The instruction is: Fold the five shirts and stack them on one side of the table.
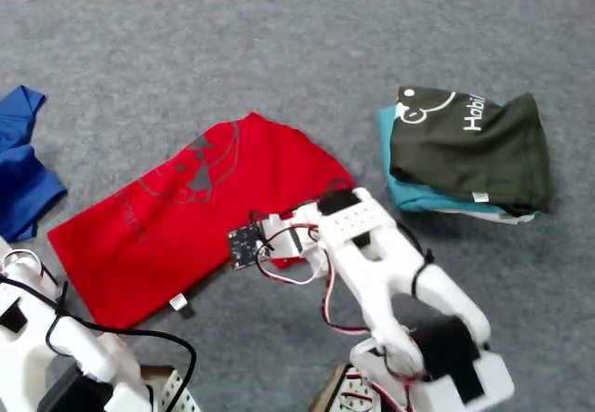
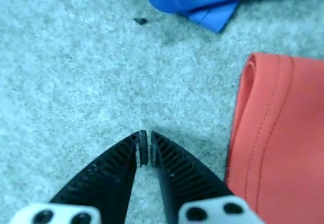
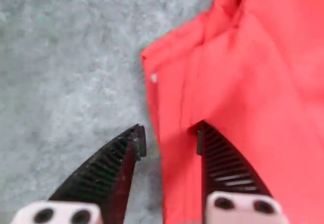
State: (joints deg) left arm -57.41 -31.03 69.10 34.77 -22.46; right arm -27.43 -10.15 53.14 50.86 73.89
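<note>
Red shirt (image 1: 186, 217) lay mid-table, w/ a grey graphic (image 1: 200, 166) and a small white tag (image 1: 177, 302) at its 6 o'clock edge. R gripper (image 3: 167, 140) was partly open, straddling that shirt's edge, gripping nothing. L gripper (image 2: 145, 148) was pinched closed, empty, over bare table (image 2: 66, 82) beside the hem. Blue shirt (image 1: 23, 166) sat at 9 o'clock. At 3 o'clock was a folded stack: dark shirt (image 1: 474, 152) w/ white lettering (image 1: 472, 112) on top, teal shirt (image 1: 409, 193) under.

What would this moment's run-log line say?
right gripper open at red shirt edge | left gripper shut over table | folded stack at table side | blue shirt crumpled
</note>
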